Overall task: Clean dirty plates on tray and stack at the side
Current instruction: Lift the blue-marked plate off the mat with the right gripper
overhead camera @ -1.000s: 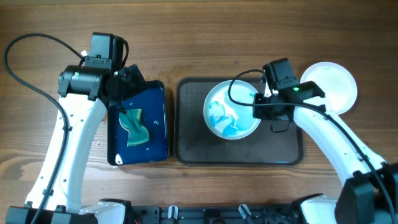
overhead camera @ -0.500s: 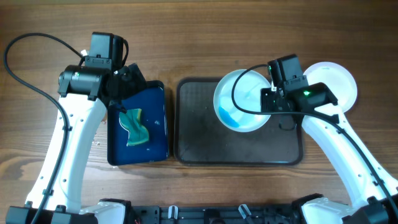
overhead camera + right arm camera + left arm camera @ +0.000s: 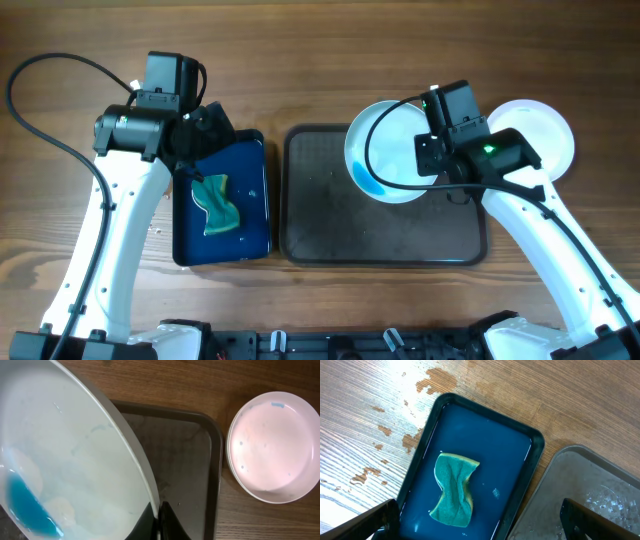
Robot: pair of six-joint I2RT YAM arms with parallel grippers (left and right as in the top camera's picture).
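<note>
My right gripper [image 3: 158, 522] is shut on the rim of a white plate [image 3: 70, 465], and I hold it tilted above the dark grey-brown tray [image 3: 200, 460]. Blue liquid [image 3: 25, 505] has pooled at the plate's lower edge. In the overhead view the held plate [image 3: 390, 150] hangs over the tray's [image 3: 330, 220] far middle part, with the right gripper [image 3: 432, 160] at its right rim. Another white plate [image 3: 540, 135] lies on the table beside the tray; the right wrist view also shows this plate [image 3: 272, 445]. My left gripper [image 3: 480, 527] is open and holds nothing.
A smaller dark blue tray [image 3: 255, 200] left of the big tray holds a green sponge [image 3: 218, 205], which lies just beyond my left gripper, and the sponge [image 3: 452, 490] looks crumpled. Wet patches [image 3: 440, 377] mark the wood beside the blue tray [image 3: 520, 460].
The right gripper has lifted the plate off the tray, tilted it and carried it back and to the right. The blue smears have run down to its lower edge. The left arm has stayed still.
</note>
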